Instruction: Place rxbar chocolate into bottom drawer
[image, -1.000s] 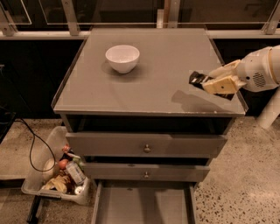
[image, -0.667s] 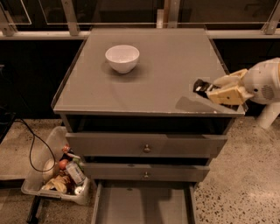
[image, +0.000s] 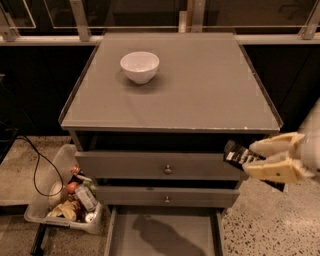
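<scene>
Tool (image: 250, 160), at the cabinet's right front, clamps rxbar chocolate (image: 235, 154), partly hidden in its grip; open bottom drawer (image: 165, 234) cut off below.

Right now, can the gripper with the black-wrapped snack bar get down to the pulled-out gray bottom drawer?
Probably yes. The gripper, jaws shut on the black-wrapped snack bar, hangs at the front right of the gray cabinet, higher than the open gray bottom drawer; nothing lies between them.

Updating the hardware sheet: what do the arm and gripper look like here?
The gripper, at the right edge in front of the top drawer, has two cream, wedge-shaped fingers tapering to blunt tips. Behind it, a rounded white arm segment. No cables or markings show.
</scene>
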